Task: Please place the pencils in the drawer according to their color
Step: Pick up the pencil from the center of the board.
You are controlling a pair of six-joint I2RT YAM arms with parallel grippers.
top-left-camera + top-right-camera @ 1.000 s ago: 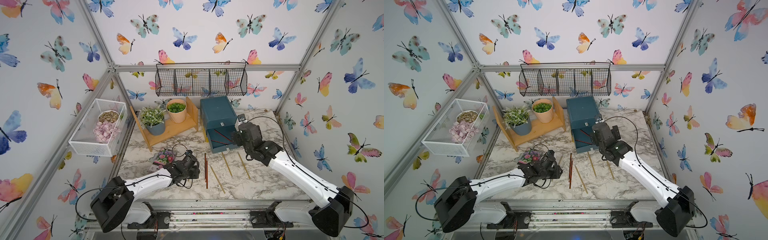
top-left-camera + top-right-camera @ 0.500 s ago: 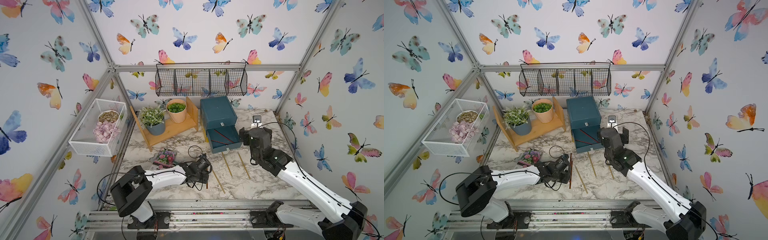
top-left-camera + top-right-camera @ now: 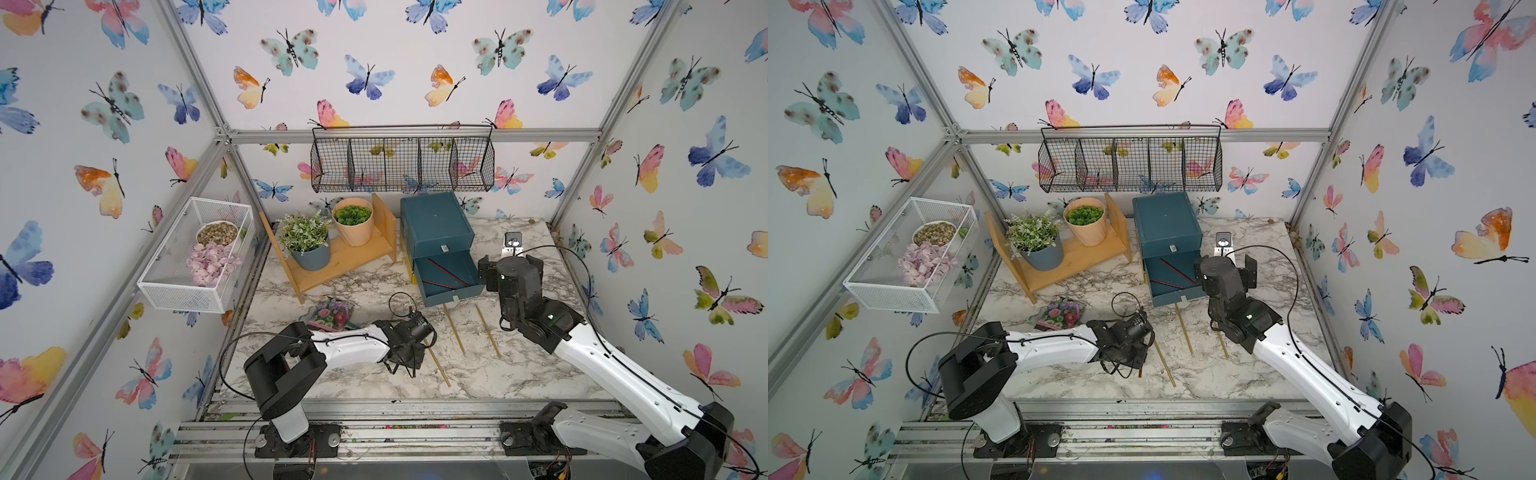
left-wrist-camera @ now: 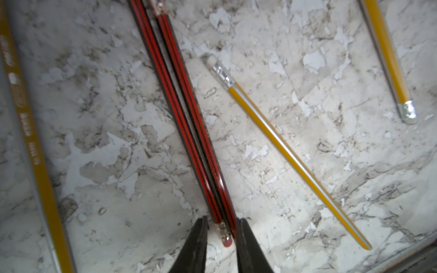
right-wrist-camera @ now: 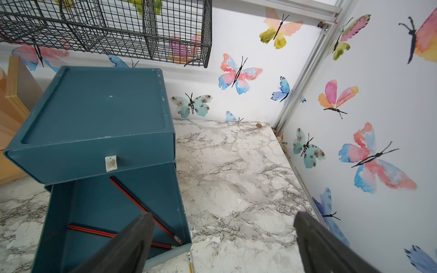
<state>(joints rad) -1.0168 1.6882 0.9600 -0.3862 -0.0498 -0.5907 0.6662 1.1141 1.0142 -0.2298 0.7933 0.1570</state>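
In the left wrist view, the left gripper [image 4: 222, 221] sat at bottom centre. Its jaws were narrowly apart, straddling the eraser end of two red-and-black pencils [image 4: 186, 123] lying side by side on the marble table [image 4: 106, 141]. One finger touched them; the other showed a sliver of gap. In a top view, three yellow pencils [image 3: 455, 330] lay loose below the teal chest [image 3: 436, 224] at centre frame. Its middle drawer [image 3: 436, 299] stood pulled out, holding two further striped pencils [image 5: 142, 208]. The right gripper [image 5: 224, 214] hung beside it, jaws wide and empty.
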